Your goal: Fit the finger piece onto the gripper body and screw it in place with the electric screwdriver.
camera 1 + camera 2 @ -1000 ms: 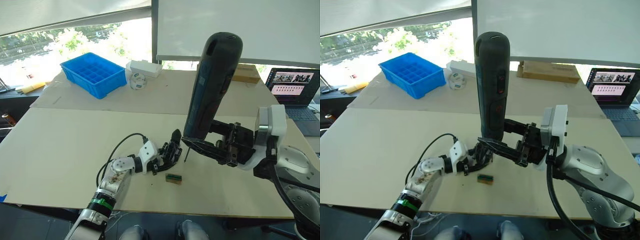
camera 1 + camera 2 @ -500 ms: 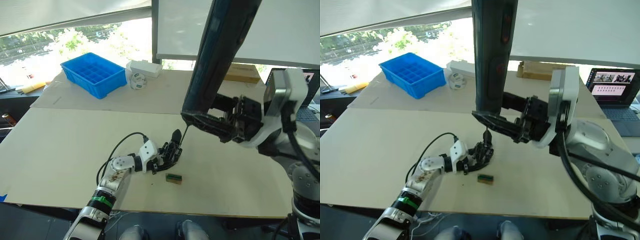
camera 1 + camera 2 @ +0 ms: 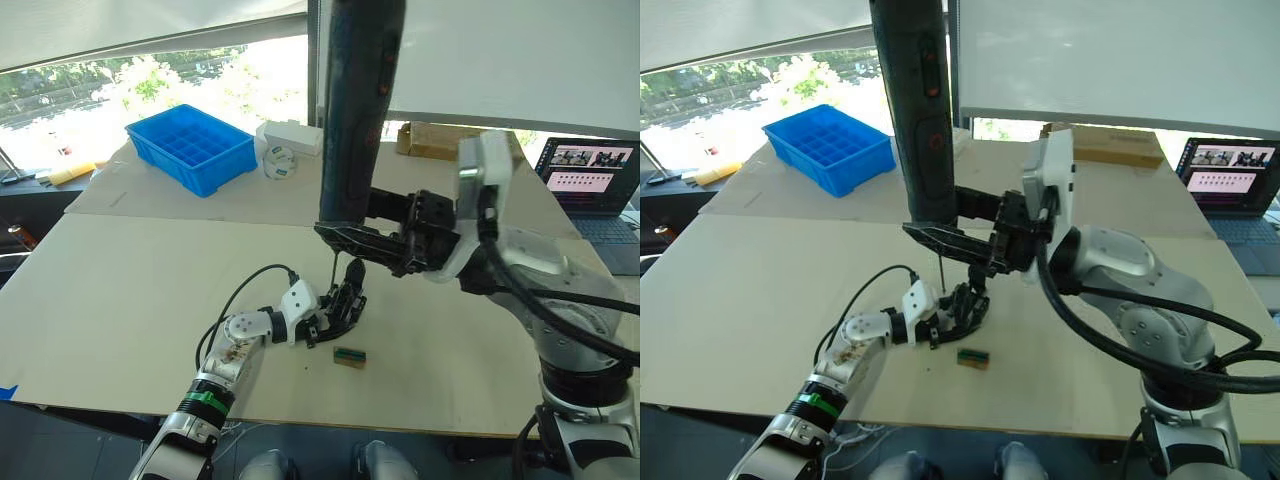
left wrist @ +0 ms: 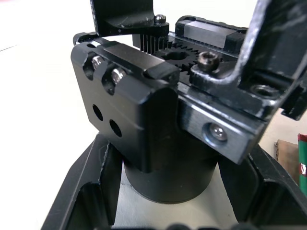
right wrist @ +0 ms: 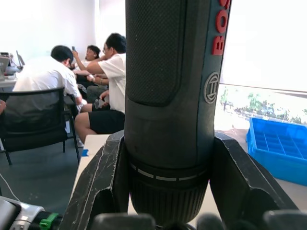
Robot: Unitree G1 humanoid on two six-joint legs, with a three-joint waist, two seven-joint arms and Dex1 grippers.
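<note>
While left gripper (image 3: 340,312) clamps gripper body (image 4: 158,115), electric screwdriver (image 3: 352,110) stands above

Head stereo pair looks down over the table (image 3: 120,290); each wrist camera sits close behind its tool.

Bright daylight from the windows (image 3: 150,75) behind the table (image 3: 120,290), outdoor view blown out to white glare, soft shadows on the pale tabletop, black parts dark and low in detail, near surfaces in the wrist views slightly soft, background people hazy
</note>
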